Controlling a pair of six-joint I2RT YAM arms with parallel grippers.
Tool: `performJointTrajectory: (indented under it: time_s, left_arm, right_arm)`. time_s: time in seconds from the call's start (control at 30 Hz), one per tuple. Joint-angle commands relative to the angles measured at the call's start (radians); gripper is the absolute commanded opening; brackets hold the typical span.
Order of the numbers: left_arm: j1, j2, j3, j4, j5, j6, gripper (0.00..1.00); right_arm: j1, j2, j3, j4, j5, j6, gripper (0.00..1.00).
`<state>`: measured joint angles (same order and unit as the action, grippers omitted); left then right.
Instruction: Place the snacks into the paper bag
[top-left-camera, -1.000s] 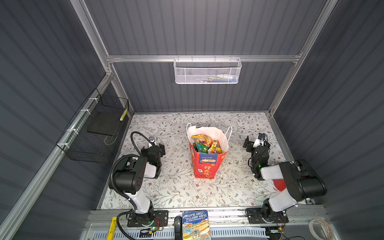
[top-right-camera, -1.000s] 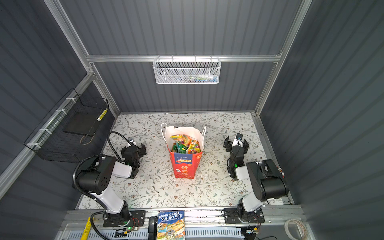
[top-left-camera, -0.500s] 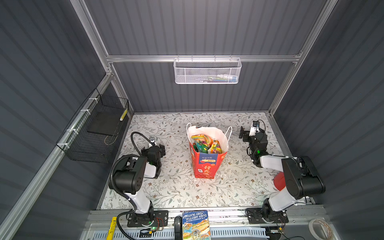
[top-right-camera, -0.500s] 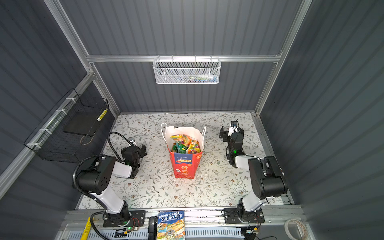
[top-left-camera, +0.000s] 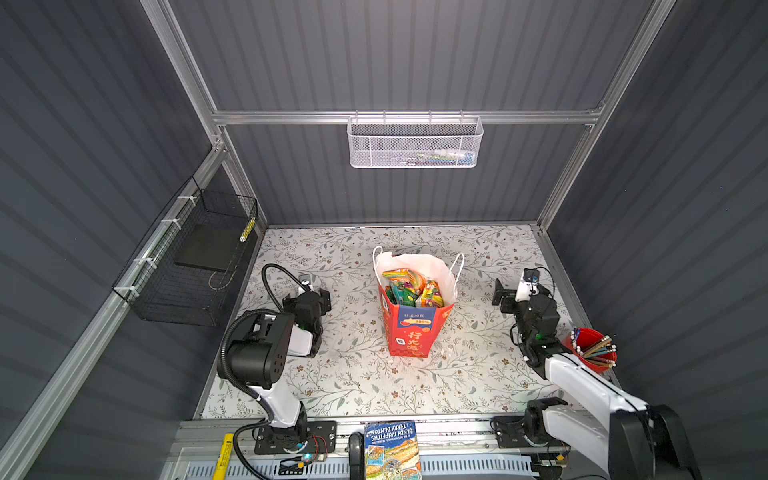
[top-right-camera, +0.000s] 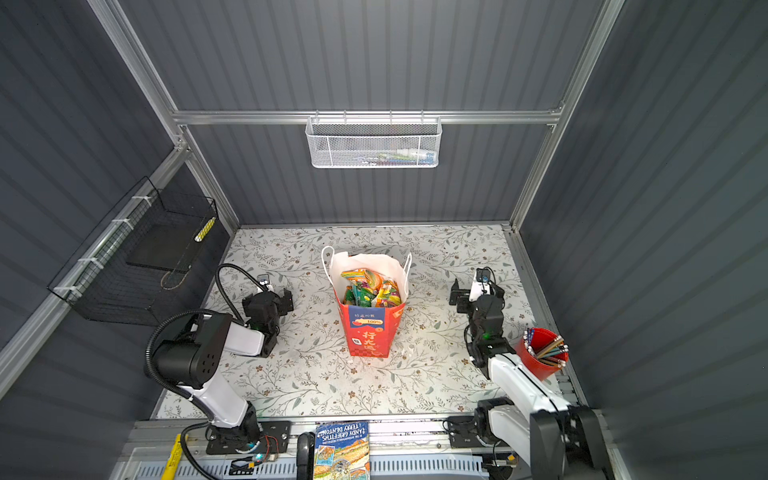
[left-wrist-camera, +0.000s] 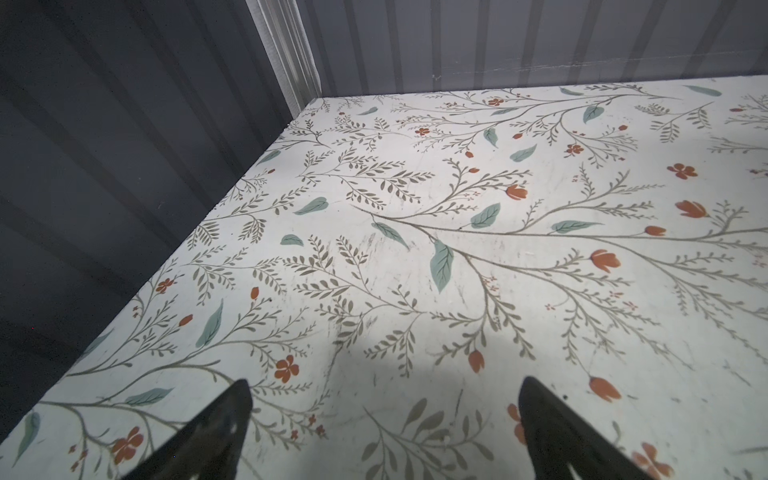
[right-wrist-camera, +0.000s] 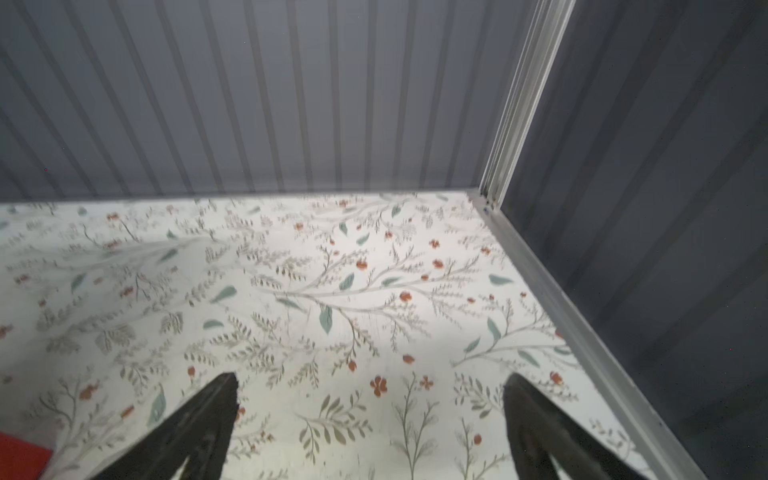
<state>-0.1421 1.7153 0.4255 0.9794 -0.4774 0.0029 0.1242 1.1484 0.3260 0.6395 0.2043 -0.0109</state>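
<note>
Floral-patterned surface (top-left-camera: 357, 374) is seen carrying the upright paper bag (top-left-camera: 409, 338) at its middle, with the snacks (top-left-camera: 409, 290) packed inside. Both the left fingers (left-wrist-camera: 208, 436) and right fingers (right-wrist-camera: 195, 428) are spread wide and empty, so the task is judged done, with only parking called for. Packets deeper down are hidden.

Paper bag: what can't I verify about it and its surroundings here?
Snacks in the paper bag: count unclear in both top views; packets overlap, bag walls hide lower ones.
White basket contents: too small, behind mesh, in both top views.
Book: cut off by bottom edge of both top views.
Red patch in the right wrist view: cut off at the corner, blurred.
</note>
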Motion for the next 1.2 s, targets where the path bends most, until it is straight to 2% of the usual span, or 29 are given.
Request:
performJointTrajectory:
  time_s: [0.0,0.03,0.1,0.2,0.27,0.43,0.53,0.57,0.6,0.67,0.73,0.8,0.9,0.97,1.17]
  left_arm:
    - [0.001,0.005,0.018,0.005,0.001,-0.015,1.0]
    - [0.001,0.006,0.018,0.005,0.002,-0.015,1.0]
    - [0.001,0.006,0.017,0.005,0.002,-0.015,1.0]
    - [0.001,0.006,0.017,0.004,0.002,-0.015,1.0]
    - [0.001,0.006,0.017,0.005,0.0,-0.014,1.0]
    - [0.001,0.006,0.016,0.005,0.001,-0.014,1.0]
    - [0.001,0.006,0.016,0.005,0.002,-0.013,1.0]
    - [0.001,0.006,0.016,0.005,0.002,-0.014,1.0]
    - [0.001,0.007,0.017,0.005,0.001,-0.014,1.0]
    - [0.001,0.006,0.017,0.005,0.001,-0.014,1.0]
    - [0.001,0.006,0.017,0.005,0.002,-0.014,1.0]
    - [0.001,0.006,0.016,0.006,0.001,-0.014,1.0]
    - [0.001,0.006,0.018,0.004,0.001,-0.013,1.0]
    - [0.001,0.007,0.018,0.005,0.003,-0.014,1.0]
    - [0.001,0.007,0.019,0.004,0.003,-0.014,1.0]
  right_arm:
    - [-0.003,0.138,0.023,0.106,-0.024,-0.037,0.99]
    - [0.0,0.171,0.01,0.193,-0.007,-0.068,0.99]
    - [0.0,0.191,-0.005,0.256,-0.007,-0.098,0.99]
    - [-0.018,0.236,-0.004,0.301,-0.009,-0.086,0.99]
    - [-0.032,0.214,-0.004,0.262,-0.04,-0.071,0.99]
    - [-0.066,0.226,-0.051,0.365,-0.078,-0.043,0.99]
    - [-0.111,0.289,-0.095,0.479,-0.15,-0.013,0.99]
    - [-0.112,0.34,-0.101,0.576,-0.158,-0.024,0.99]
    - [-0.11,0.326,-0.103,0.559,-0.157,-0.023,0.99]
    - [-0.119,0.287,-0.063,0.413,-0.183,-0.016,0.99]
    - [-0.14,0.322,-0.046,0.444,-0.223,-0.005,0.99]
    - [-0.158,0.306,-0.024,0.371,-0.253,0.006,0.99]
    - [-0.206,0.319,-0.002,0.353,-0.32,0.046,0.99]
    - [-0.227,0.31,0.02,0.291,-0.335,0.069,0.99]
    - [-0.226,0.316,0.007,0.329,-0.334,0.069,0.99]
